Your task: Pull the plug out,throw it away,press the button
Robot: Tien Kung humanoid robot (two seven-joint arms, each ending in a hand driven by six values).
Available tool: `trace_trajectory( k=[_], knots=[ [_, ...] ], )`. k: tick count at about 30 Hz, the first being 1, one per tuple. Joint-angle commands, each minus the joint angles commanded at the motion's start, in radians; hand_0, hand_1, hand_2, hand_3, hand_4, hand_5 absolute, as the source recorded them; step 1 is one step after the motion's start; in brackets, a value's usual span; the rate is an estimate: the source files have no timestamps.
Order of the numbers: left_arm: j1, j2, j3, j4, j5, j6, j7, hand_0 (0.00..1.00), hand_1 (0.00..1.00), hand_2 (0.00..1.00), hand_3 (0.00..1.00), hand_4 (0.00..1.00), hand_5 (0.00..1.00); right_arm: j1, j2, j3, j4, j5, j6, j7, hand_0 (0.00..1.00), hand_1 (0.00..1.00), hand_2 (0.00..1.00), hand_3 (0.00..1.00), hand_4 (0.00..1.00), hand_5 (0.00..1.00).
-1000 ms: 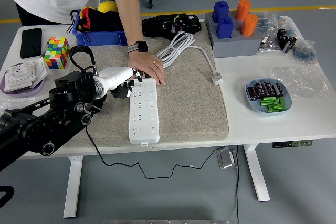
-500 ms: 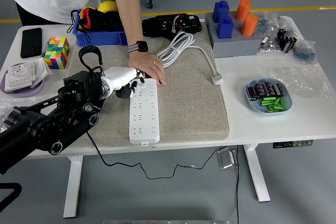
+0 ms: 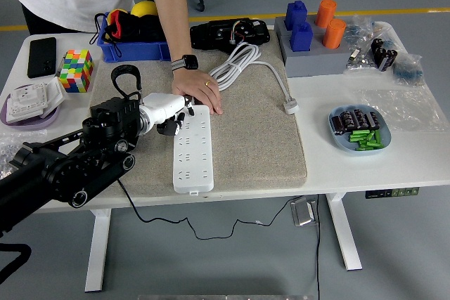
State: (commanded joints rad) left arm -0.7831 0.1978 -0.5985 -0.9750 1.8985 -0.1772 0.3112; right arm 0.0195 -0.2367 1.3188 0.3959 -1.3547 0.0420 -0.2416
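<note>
A white power strip (image 3: 192, 151) lies lengthwise on the grey mat (image 3: 246, 138). My left hand (image 3: 172, 119), with its white back and dark fingers, is at the strip's far left corner; the fingers are curled and hold nothing. A person's hand (image 3: 199, 91) with a watch rests on the strip's far end. A white plug (image 3: 290, 108) with its coiled white cable (image 3: 235, 64) lies loose on the mat to the right, joined to the strip by that cable. My right hand is out of view.
A phone (image 3: 41, 56), a colour cube (image 3: 76, 69) and a dish with a socket (image 3: 28, 101) stand at the left. A blue bin (image 3: 133, 48) and a grey block with blue and orange pegs (image 3: 313, 50) stand at the back. A blue plate with parts (image 3: 358, 129) is at the right.
My left arm has moved right and a little farther in, bringing the hand up against the strip's far left corner. The person's hand has stayed on the strip.
</note>
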Motion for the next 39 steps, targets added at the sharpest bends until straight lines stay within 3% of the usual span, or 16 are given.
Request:
trace_trajectory(
  k=[13,16,27,30,37,38,39],
  knots=[
    [-0.008,-0.002,0.037,0.018,0.001,0.004,-0.006,0.071,0.076,0.135,0.752,0.002,0.002,0.0,0.002,0.001,-0.002,-0.001,0.001,0.0,0.756,0.705,0.717,0.728,0.773,0.651],
    [0.002,0.001,0.015,0.006,0.011,0.007,-0.01,0.069,0.076,0.135,0.75,0.002,0.002,0.0,0.003,0.003,0.001,0.001,0.0,0.001,0.755,0.705,0.717,0.728,0.773,0.651],
    [0.06,0.032,-0.163,-0.115,0.06,0.015,-0.016,0.068,0.075,0.135,0.747,0.002,0.002,-0.001,0.004,0.006,-0.002,-0.002,0.0,0.0,0.756,0.705,0.717,0.727,0.772,0.652],
    [0.094,0.043,-0.219,-0.143,0.073,0.03,-0.038,0.068,0.075,0.135,0.747,0.002,0.002,-0.001,0.005,0.009,-0.002,-0.003,0.001,0.001,0.756,0.705,0.717,0.727,0.772,0.652],
    [0.22,0.064,-0.425,-0.222,0.098,0.061,-0.062,0.071,0.08,0.137,0.741,0.002,0.002,-0.002,0.005,0.014,-0.002,-0.006,0.001,0.001,0.755,0.704,0.718,0.728,0.773,0.654],
    [0.241,0.065,-0.46,-0.236,0.101,0.071,-0.071,0.31,0.345,0.3,0.702,0.103,0.002,-0.001,0.004,0.015,-0.002,-0.006,0.0,0.001,0.754,0.705,0.717,0.728,0.773,0.654],
    [0.262,0.066,-0.491,-0.251,0.1,0.082,-0.081,0.31,0.345,0.3,0.702,0.103,0.002,-0.001,0.004,0.016,-0.001,-0.006,0.0,0.001,0.754,0.705,0.717,0.728,0.773,0.654]
  ],
)
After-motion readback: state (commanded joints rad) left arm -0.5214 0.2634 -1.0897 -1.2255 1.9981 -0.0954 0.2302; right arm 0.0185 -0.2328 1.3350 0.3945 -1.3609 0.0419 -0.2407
